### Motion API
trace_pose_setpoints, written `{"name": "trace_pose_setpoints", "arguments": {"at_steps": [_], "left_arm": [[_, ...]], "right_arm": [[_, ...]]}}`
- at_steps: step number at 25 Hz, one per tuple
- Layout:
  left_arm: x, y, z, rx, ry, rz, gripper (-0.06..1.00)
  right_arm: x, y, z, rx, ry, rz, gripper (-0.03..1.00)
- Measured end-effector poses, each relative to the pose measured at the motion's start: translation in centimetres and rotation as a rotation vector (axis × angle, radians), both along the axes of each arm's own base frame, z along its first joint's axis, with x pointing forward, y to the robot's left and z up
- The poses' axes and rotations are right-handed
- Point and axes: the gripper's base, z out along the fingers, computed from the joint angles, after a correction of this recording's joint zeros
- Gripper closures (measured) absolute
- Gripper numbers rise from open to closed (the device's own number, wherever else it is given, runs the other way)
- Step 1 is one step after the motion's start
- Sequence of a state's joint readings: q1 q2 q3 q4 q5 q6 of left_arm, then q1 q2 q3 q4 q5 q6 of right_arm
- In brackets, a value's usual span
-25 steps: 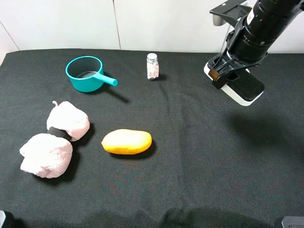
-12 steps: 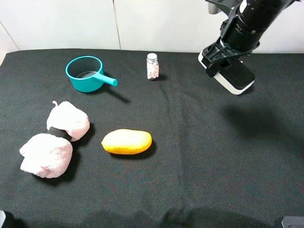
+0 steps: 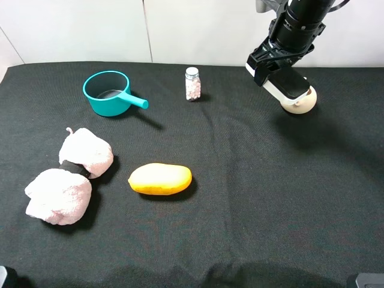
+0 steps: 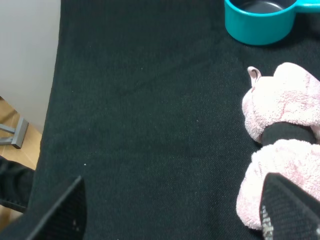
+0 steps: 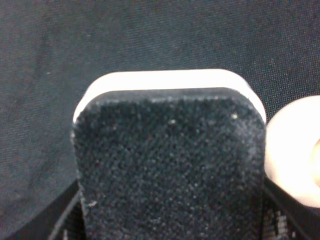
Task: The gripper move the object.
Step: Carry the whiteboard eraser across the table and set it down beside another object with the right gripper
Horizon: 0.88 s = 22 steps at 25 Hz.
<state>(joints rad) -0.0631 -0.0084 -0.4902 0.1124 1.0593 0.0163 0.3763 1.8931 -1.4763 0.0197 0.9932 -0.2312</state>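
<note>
The object is a flat eraser block (image 3: 292, 84) with a black felt top and a white base. My right gripper (image 3: 278, 70) is shut on it and holds it above the black cloth at the back right. In the right wrist view the block (image 5: 170, 160) fills the frame, with a dark finger (image 5: 64, 220) at each side. A cream round teapot (image 3: 302, 103) shows just behind and below the block, and also in the right wrist view (image 5: 295, 155). My left gripper (image 4: 175, 220) is open and empty over the cloth near its left edge.
A teal saucepan (image 3: 108, 93) stands at the back left and a small bottle (image 3: 192, 84) at the back middle. A yellow mango (image 3: 160, 179) lies in the middle. A pink fluffy bundle (image 3: 86, 152) with a black band around its middle lies at the left.
My right gripper has carried the eraser block to the left and farther back. The cream teapot, hidden before, now shows beside the block. The left arm has not moved.
</note>
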Motion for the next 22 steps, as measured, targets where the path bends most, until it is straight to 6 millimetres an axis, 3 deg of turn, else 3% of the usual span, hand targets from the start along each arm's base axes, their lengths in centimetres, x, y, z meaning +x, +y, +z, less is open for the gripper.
{"name": "trace_pose_setpoints", "arguments": {"at_steps": [16,22], "left_arm": [[0.0,0.0,0.0,0.000,0.000,0.000,0.18],[0.0,0.0,0.0,0.000,0.000,0.000,0.18]], "right_arm": [[6.2,0.9,-3.9,-0.026,0.066,0.004,0.51],[7.3,-0.2,-5.3,-0.040,0.095,-0.010,0.51]]}}
